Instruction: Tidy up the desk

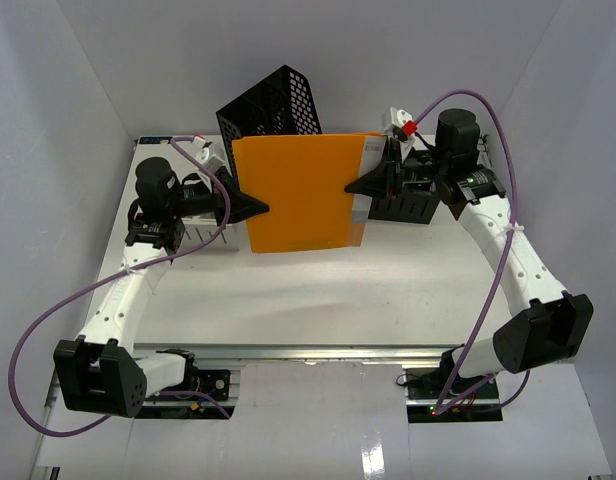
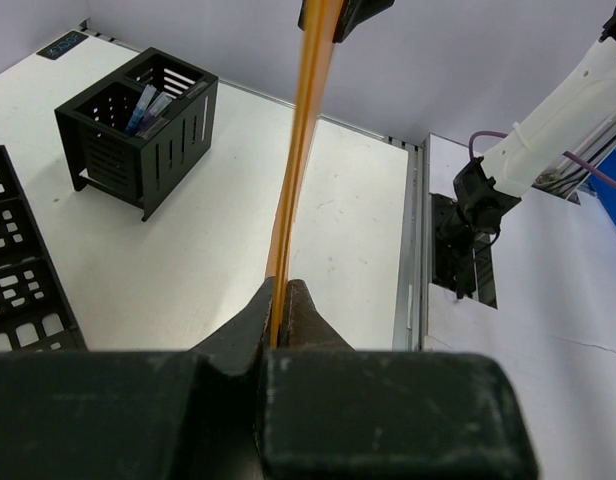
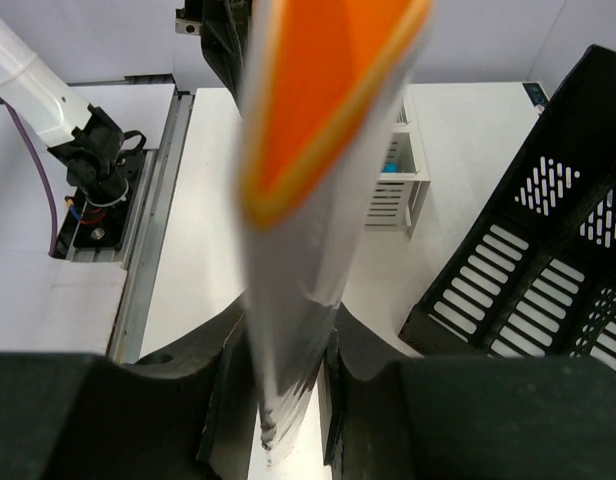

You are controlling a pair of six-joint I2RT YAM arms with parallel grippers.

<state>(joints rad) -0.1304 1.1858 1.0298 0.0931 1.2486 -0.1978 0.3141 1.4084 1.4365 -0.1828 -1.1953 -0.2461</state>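
An orange folder [image 1: 298, 190] with a grey-white right edge hangs above the white desk [image 1: 318, 295], held between both grippers. My left gripper [image 1: 264, 208] is shut on its left edge; in the left wrist view the folder [image 2: 300, 150] runs edge-on out of the closed jaws [image 2: 281, 298]. My right gripper [image 1: 352, 187] is closing on the right edge; in the right wrist view the folder [image 3: 313, 140] rises from between the jaws [image 3: 288, 360]. The desk's metal rail [image 1: 318, 352] runs along the front.
A black mesh file tray [image 1: 271, 105] stands tilted behind the folder and also shows in the right wrist view [image 3: 548, 260]. A black pen holder [image 1: 408, 203] sits at back right, with pens [image 2: 148, 100]. A white slotted organizer [image 1: 203, 236] sits at the left.
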